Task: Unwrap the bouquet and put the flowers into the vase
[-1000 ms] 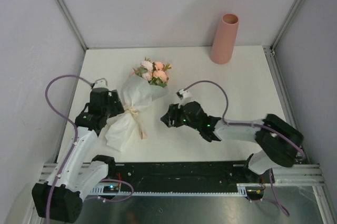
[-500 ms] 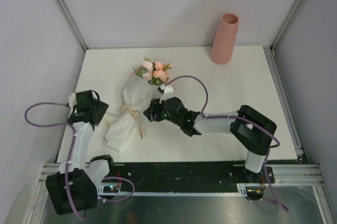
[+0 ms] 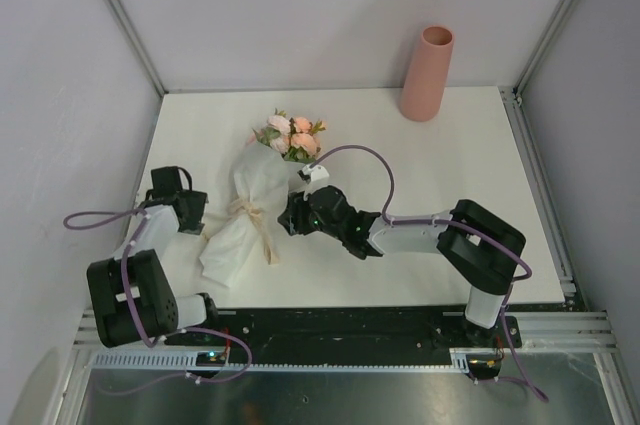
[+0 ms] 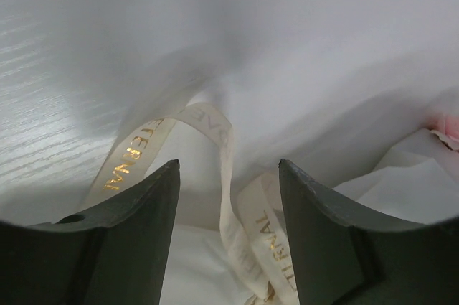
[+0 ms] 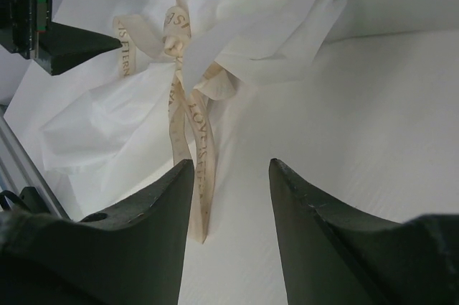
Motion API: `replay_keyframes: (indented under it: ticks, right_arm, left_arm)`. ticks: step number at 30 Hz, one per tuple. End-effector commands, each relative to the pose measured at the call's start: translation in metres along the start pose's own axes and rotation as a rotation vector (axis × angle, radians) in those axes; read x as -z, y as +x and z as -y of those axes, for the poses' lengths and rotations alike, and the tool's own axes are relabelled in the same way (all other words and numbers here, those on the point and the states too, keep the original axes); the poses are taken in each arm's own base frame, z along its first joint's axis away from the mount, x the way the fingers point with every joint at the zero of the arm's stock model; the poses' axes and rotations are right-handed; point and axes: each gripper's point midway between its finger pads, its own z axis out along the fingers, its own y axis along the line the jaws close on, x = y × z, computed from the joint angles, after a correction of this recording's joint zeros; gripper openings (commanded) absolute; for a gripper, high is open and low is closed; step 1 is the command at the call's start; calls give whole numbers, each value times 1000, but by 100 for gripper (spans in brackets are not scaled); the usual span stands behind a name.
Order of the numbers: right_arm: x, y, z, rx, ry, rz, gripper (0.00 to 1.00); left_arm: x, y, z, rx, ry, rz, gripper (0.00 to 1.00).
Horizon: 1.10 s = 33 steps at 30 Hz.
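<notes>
Grippers both part-open, holding nothing: left gripper [image 4: 228, 166] and right gripper [image 5: 231, 163] flanking the ribbon [image 5: 191, 115] on the bouquet [image 3: 243, 235], untouched. Bouquet flat near worktop [image 3: 420, 170] left edge; vase [image 3: 427, 73] upright, far right corner.

- We are counting one bouquet [image 3: 240, 230], a single cone of white paper.
- We are counting one vase [image 3: 427, 75], standing well apart from the bouquet, beyond its flower end and off to the right.
- We are counting one cream ribbon [image 5: 188, 108] with gold lettering, tied round the bouquet's waist.
- We are counting two grippers: the left gripper [image 4: 228, 169] at the bouquet's left side and the right gripper [image 5: 231, 169] at its right side.
- We are making out at least three open roses [image 3: 292, 137] at the bouquet's top, though we cannot tell the exact number.
- We are counting two purple cables: the left cable [image 3: 100, 216] left of the bouquet and the right cable [image 3: 378, 160] right of it.
</notes>
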Motion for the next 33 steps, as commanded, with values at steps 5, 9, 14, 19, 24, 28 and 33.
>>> replay_keyframes:
  ticks: [5,9,14,19,24,28,33]
  right_arm:
    - [13,-24,-8,44,-5,54,51]
    - [17,-27,2,45,45,70,51]
    - [21,-31,3,51,54,81,50]
    - [26,-39,-3,58,32,96,50]
    - [31,-53,-21,111,-53,130,51]
    - [34,-64,-40,196,-153,169,52]
    - [35,-72,-66,322,-302,224,55]
  left_arm:
    - [-22,-6,19,110,11,0,50]
    - [-26,-5,21,119,20,-2,16]
    - [-4,-20,38,82,107,61,1]
    - [47,-41,75,-77,288,190,0]
    - [82,-26,98,-246,437,193,0]
    - [96,-6,104,-387,515,162,0]
    - [115,20,108,-571,660,98,0]
